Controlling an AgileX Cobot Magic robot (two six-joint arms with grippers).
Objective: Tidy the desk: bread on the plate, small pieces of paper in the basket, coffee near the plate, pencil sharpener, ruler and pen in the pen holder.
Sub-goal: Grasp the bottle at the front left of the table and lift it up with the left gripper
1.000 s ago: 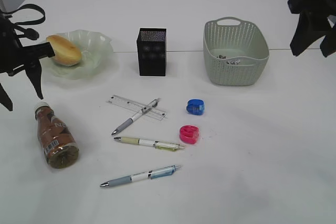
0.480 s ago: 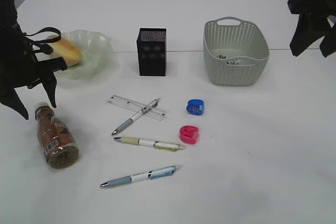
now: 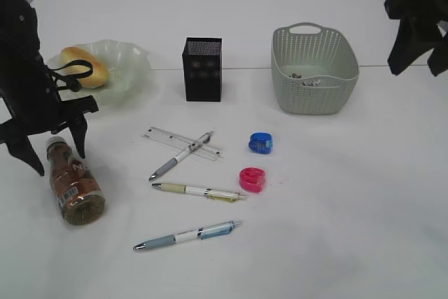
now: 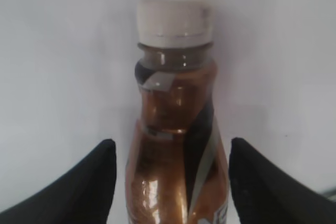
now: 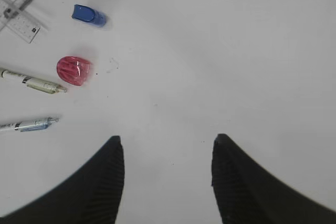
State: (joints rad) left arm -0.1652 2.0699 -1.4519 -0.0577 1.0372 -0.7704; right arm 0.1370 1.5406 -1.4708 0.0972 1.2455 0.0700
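Left gripper [image 4: 168, 182] straddles the lying coffee bottle [image 3: 73, 181], jaws spread, not gripping it. Bread [image 3: 85, 66] sits on the plate [image 3: 129, 61]. Paper scraps [image 3: 302, 79] lie in the basket [image 3: 315, 96]. Right gripper [image 5: 168, 177] hangs open, empty.

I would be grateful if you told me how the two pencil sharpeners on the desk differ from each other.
The blue sharpener is boxier, while the pink sharpener is rounder and dome-like. The blue sharpener lies farther back, nearer the basket; the pink sharpener lies nearer the pens, beside the yellow-green pen's clicker end. Both are small, translucent and still outside the pen holder.
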